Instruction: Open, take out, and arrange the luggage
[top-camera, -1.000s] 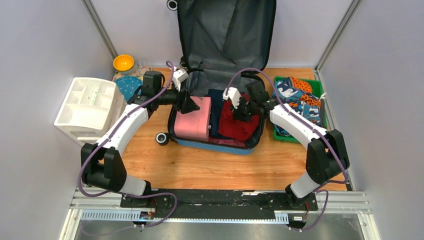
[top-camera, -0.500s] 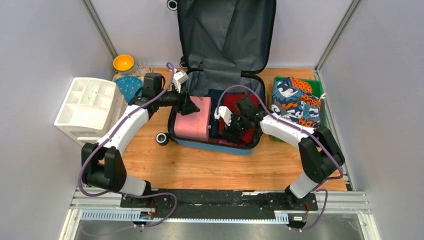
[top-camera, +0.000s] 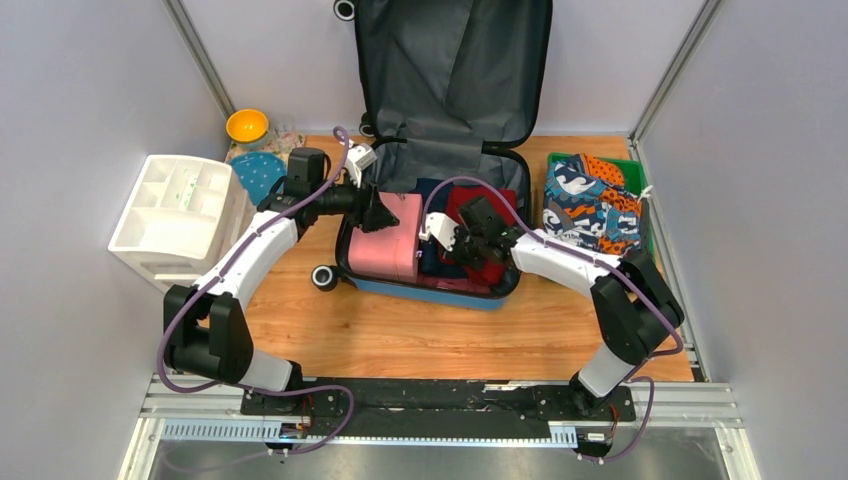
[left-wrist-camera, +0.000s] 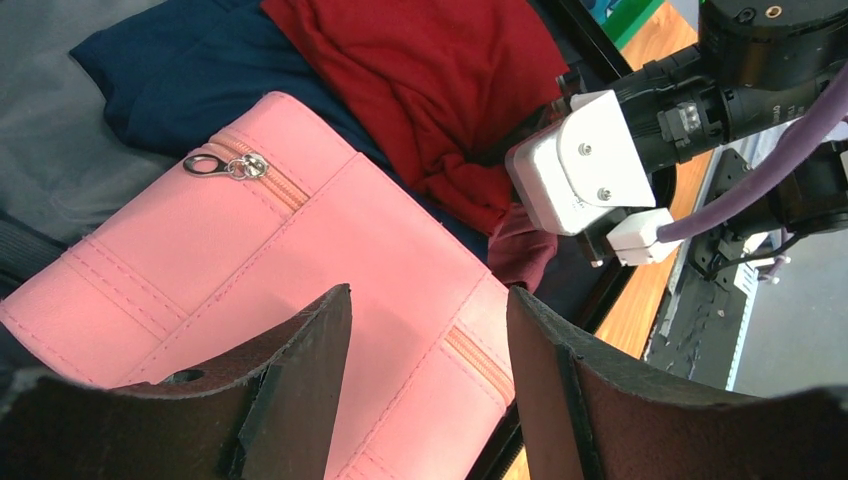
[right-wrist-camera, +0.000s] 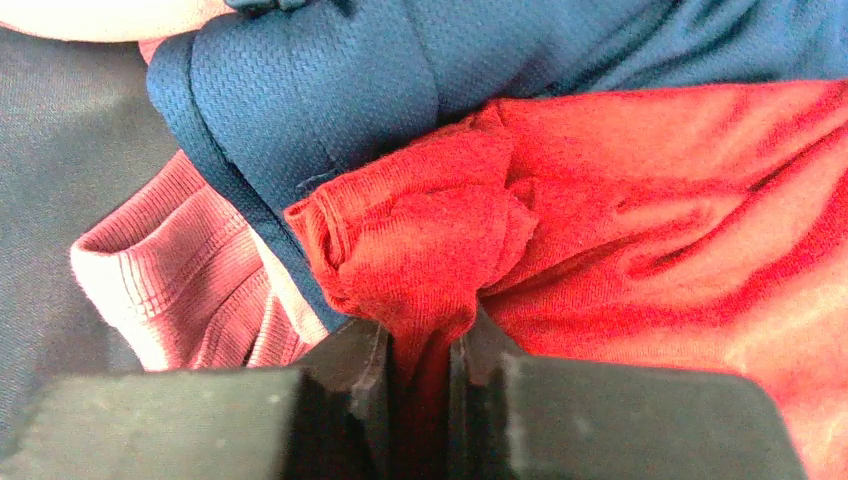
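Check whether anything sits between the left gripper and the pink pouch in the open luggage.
Nothing visible does. The left gripper hangs open right over the pink pouch, whose top is bare. The right gripper, shut on the red garment, is off to one side in the luggage.

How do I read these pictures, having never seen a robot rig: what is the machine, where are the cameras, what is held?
Two robot arms are bolted at the near edge of a table, each ending in a two-finger gripper. The wide picture comes from a fixed overhead camera; the close-ups come from cameras on the wrists. The luggage sits open, holding a pink pouch, a red garment and a navy garment. Beside it stand a white organiser and a green tray of patterned clothes. The left gripper is open over the pink pouch; the right gripper pinches a fold of the red garment.
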